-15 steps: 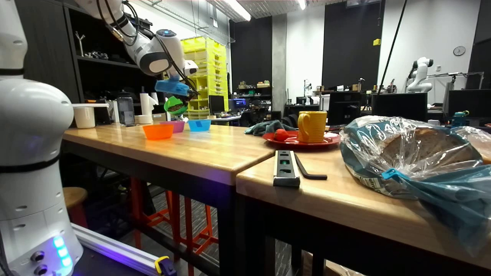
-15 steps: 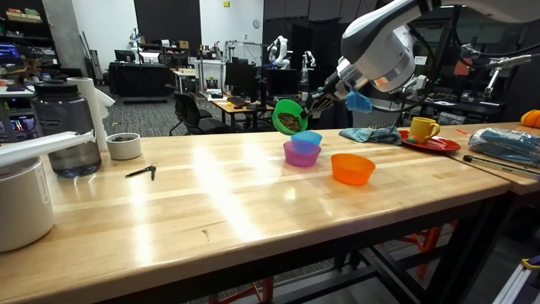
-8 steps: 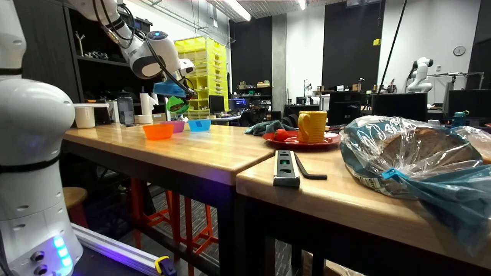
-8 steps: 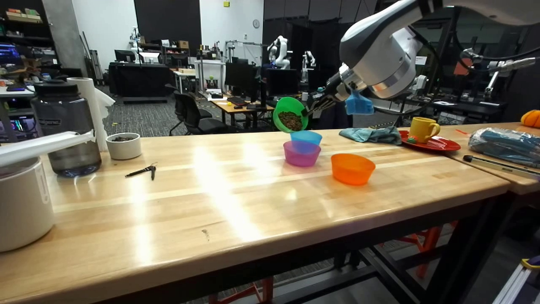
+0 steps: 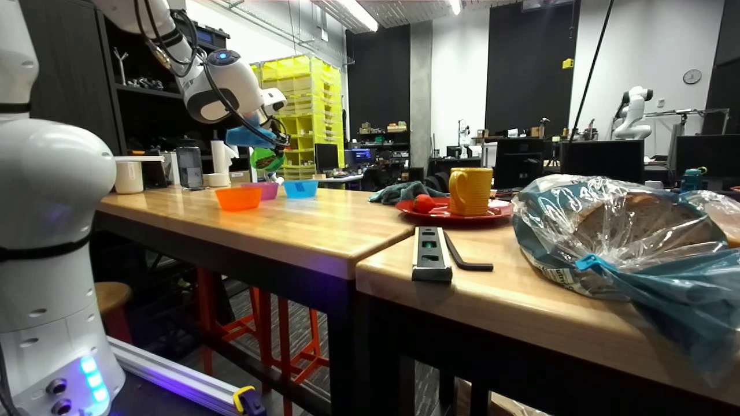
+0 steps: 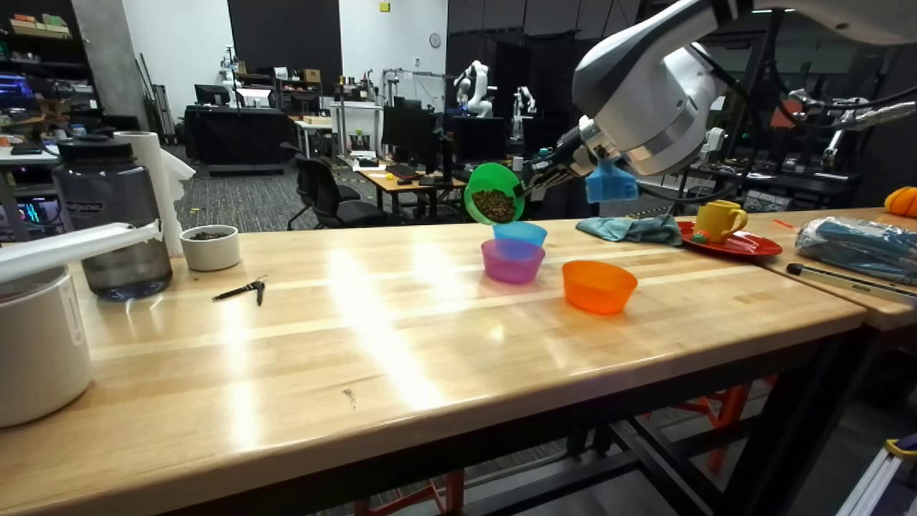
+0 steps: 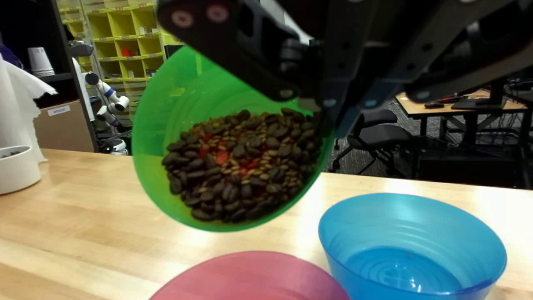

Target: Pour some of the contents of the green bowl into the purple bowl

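Left to right, we have the green bowl, tilted, contents inside, higher than the purple bowl, then our end effector clamping the green rim. We judge pouring in hand; next, we should tip further, gently.

White walls, tall black panels, grey concrete column, round wall clock. Bright strip light on ceiling. Yellow cubby shelving behind the wooden table; glare streaks across it, red metal legs below. Grey carpet, black office chair farther back.
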`<action>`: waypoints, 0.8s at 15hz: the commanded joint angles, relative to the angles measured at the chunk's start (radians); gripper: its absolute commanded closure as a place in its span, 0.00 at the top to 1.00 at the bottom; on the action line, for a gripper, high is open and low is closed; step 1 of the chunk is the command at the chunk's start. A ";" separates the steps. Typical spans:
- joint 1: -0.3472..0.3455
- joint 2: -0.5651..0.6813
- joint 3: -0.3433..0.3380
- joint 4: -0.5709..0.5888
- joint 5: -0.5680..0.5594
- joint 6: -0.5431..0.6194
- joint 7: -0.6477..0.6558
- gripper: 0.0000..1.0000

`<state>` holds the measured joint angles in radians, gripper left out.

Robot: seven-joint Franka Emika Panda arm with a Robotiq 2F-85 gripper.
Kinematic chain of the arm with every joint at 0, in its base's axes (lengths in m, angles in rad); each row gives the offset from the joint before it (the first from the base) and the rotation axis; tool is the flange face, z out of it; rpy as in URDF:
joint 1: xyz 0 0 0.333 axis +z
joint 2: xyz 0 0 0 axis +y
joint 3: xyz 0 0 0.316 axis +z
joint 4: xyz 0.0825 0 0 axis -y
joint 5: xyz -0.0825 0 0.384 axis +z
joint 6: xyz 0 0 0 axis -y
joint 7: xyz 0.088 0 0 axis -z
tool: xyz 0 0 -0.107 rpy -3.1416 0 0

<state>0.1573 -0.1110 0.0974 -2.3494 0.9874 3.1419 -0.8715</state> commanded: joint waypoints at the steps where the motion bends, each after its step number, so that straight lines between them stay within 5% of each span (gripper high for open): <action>1: 0.040 -0.034 -0.003 -0.026 0.075 0.069 -0.085 0.01; 12: 0.066 -0.031 -0.032 -0.022 0.117 0.125 -0.162 0.01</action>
<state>0.1947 -0.1116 0.0816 -2.3589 1.0614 3.2428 -0.9873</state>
